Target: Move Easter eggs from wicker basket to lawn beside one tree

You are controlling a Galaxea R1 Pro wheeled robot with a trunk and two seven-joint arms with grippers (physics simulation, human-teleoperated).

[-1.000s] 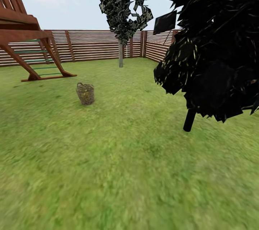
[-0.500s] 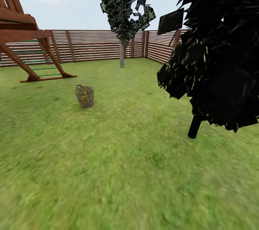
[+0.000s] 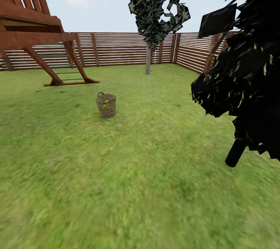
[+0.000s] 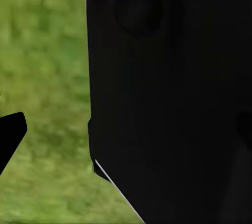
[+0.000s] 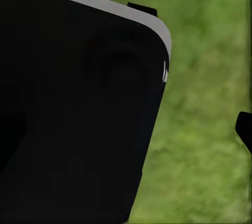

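Since a second ago your whole head view has slid: the basket (image 3: 106, 105), the play frame (image 3: 35, 35) and both trees sit further right in the picture and slightly larger. Judge that as the camera turning and the base closing in, not as any object moving. The approach is under way and no egg has been lifted yet.

The basket stands upright on the lawn (image 3: 128, 186), well ahead of you and left of centre, between the play frame and the pale-trunked tree (image 3: 148, 60) near the fence (image 3: 120, 48). It is a small round tub of loose grey-brown twigs with a loop handle on the rim. Yellow shows through the weave, most likely the eggs (image 3: 105, 102); their number and pattern are too small to tell.

A dark tree with a thin black trunk (image 3: 235, 152) stands close on your right.

Both wrist views show black casing over blurred grass. I cannot tell from them whether either set of jaws is released or clenched.
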